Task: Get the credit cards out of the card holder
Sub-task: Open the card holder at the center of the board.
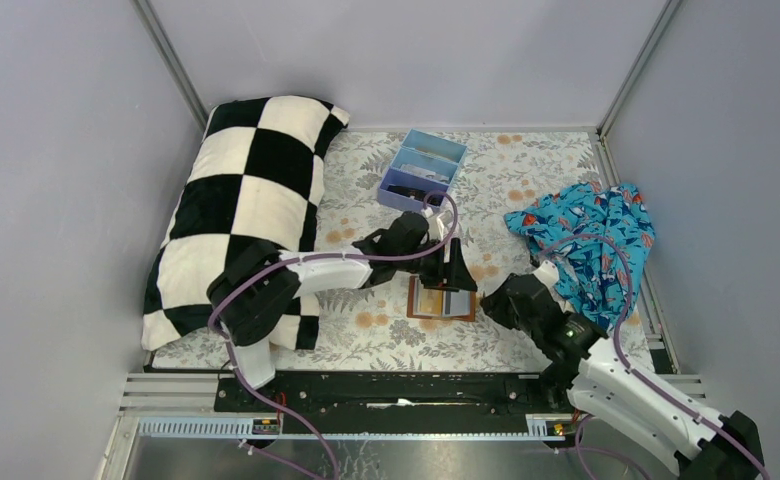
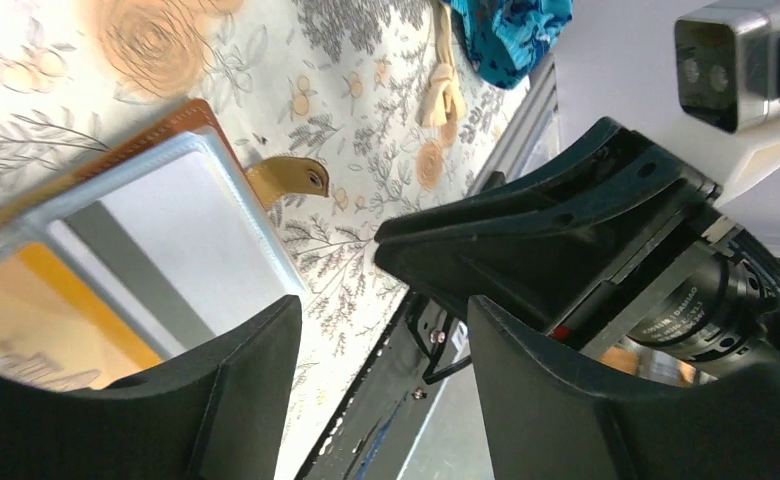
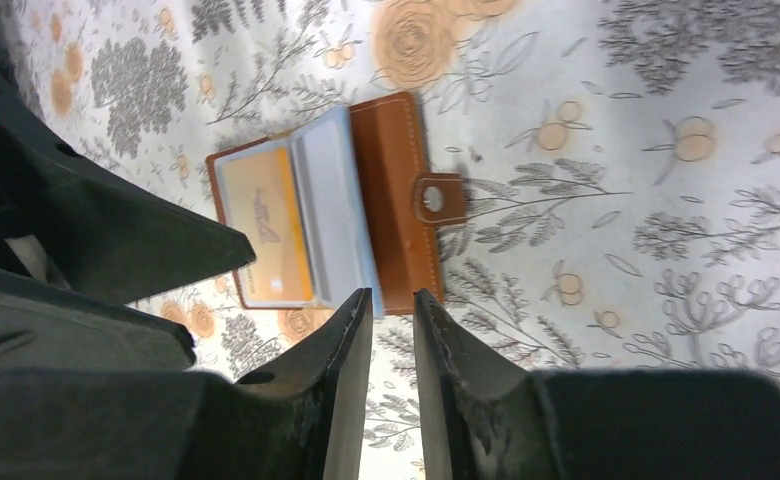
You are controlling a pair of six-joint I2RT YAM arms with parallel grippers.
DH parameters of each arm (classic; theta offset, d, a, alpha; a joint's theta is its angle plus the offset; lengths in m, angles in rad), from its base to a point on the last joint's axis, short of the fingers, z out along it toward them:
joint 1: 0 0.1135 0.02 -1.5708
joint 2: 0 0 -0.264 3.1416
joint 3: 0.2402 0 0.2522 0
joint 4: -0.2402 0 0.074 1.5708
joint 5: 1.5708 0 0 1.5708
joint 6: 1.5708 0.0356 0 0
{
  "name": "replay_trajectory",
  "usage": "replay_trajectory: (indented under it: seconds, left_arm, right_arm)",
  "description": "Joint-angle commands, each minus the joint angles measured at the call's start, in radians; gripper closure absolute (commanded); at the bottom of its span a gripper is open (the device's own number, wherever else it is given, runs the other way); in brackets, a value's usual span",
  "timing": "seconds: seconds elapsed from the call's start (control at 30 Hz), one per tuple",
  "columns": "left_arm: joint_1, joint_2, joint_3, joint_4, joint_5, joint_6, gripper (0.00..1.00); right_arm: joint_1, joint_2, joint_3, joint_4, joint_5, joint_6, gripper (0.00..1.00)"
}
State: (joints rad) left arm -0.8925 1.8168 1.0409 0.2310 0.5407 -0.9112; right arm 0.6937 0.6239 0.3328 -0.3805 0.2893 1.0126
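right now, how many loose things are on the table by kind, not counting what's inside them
black-and-white checkered pillow: 1
blue plastic three-compartment tray: 1
crumpled blue patterned cloth: 1
brown leather card holder: 1
total: 4

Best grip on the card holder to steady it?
Probably the bare brown edge of the card holder, coming from its snap-tab side: it lies open and flat, and clear sleeves with the yellow card cover the rest.
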Motion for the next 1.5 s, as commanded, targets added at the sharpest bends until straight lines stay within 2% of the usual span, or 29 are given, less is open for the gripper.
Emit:
replay_trajectory:
  seconds: [0.0,0.23,0.37,0.47,0.73,1.23,1.33,1.43,1.47]
  left_arm:
    - [0.040,-0.103,0.039,-0.189,-0.124,0.106,0.35]
    - [0.108,-0.127,-0.068,-0.187,-0.149,0.061,0.45]
    - [0.112,-0.100,-0.109,-0.150,-0.132,0.040,0.47]
    - [0.121,-0.079,-0.123,-0.148,-0.121,0.042,0.49]
    - [0.135,-0.031,-0.146,-0.164,-0.110,0.058,0.52]
    - [0.136,0.010,-0.163,-0.184,-0.141,0.067,0.65]
    - [0.136,0.019,-0.163,-0.181,-0.140,0.066,0.66]
    - [0.137,0.024,-0.163,-0.177,-0.138,0.064,0.66]
    - [0.136,0.023,-0.163,-0.176,-0.137,0.064,0.66]
  right_arm:
    - [0.004,0.111,0.098,0.097,-0.103,-0.080,0.71]
    - [0.005,0.317,0.163,0.361,-0.234,-0.161,0.68]
    - [0.004,0.530,0.224,0.371,-0.335,-0.162,0.68]
    - [-0.001,0.612,0.196,0.469,-0.361,-0.141,0.68]
    - [-0.075,0.692,0.120,0.577,-0.422,-0.110,0.68]
    - [-0.131,0.788,-0.003,0.742,-0.472,-0.019,0.71]
    - [-0.137,0.796,-0.021,0.777,-0.481,-0.004,0.75]
    - [-0.140,0.808,-0.025,0.785,-0.486,-0.001,0.89]
    - [-0.140,0.807,-0.027,0.785,-0.483,0.000,0.97]
